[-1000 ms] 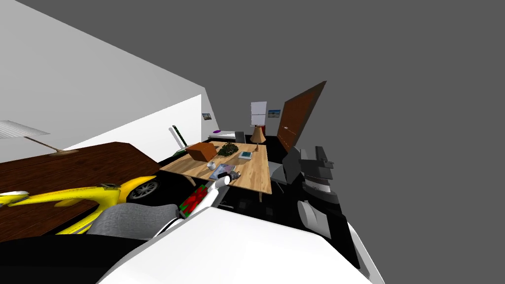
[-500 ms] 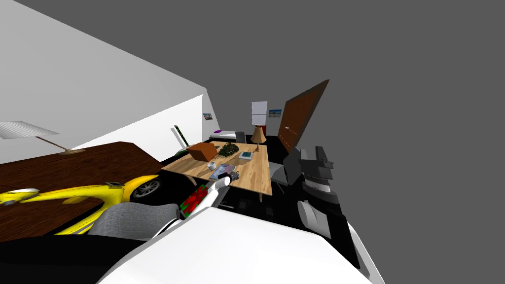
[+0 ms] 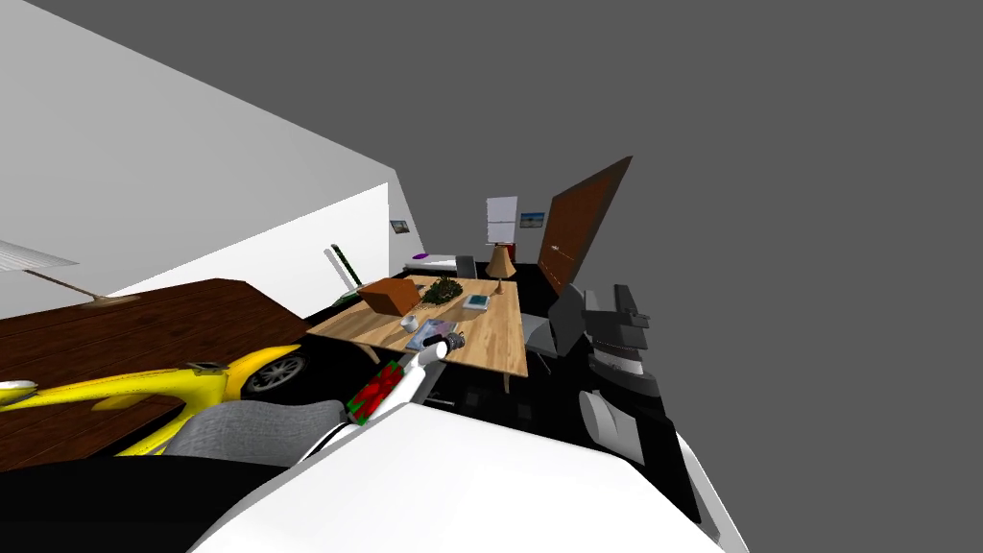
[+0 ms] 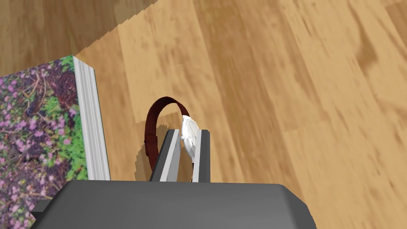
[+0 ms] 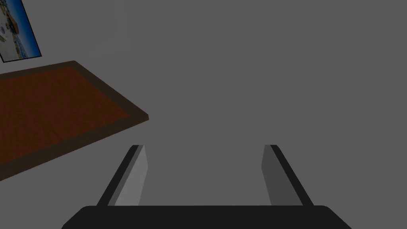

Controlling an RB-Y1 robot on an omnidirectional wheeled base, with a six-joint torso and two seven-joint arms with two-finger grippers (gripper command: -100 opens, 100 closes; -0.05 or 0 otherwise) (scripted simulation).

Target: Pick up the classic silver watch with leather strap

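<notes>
Just left of centre in the head view, the left gripper [image 3: 455, 340] is being held over the wooden surface [image 3: 494, 331]. Beside a flowered book [image 4: 39, 131], the watch [image 4: 188, 133] is being pinched at its pale case by the narrow-set fingers [image 4: 171, 155]. The fingers of the right gripper [image 5: 204, 149] are being held wide apart.

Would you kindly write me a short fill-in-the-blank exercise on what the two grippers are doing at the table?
1. The left gripper is ____ on the pale case of the watch.
2. The book beside the watch has purple ____ on its cover.
3. The book lies on a ____ table.
4. The right gripper holds nothing, and its fingers stand ____.

Missing words: shut; flowers; wooden; open.
</notes>
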